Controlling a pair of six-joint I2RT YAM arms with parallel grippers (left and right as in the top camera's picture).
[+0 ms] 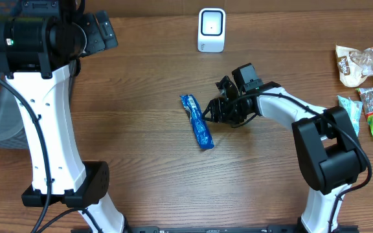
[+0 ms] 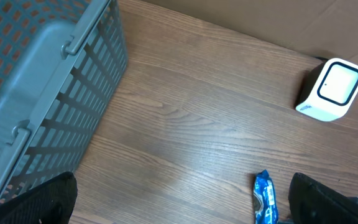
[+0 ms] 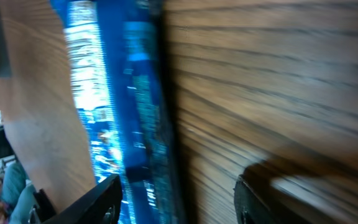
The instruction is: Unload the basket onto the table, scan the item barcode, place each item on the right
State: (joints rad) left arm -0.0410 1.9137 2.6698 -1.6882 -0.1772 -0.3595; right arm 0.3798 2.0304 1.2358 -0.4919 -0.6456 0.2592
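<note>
Blue packet point(image 1: 196, 129) lies flat between the half-spread right fingers point(image 3: 107, 199), apparently set to lift it toward the scanner point(image 1: 211, 29); left fingers point(image 2: 42, 199) hang wide, empty.

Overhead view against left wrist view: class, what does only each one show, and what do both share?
Only overhead: the right gripper beside the blue packet, and snack bags at the far right. Only left wrist: the grey basket and its slatted wall up close; overhead shows a good part of it at its left edge. Both: the grey basket, the white scanner, the blue packet and the wooden table.
</note>
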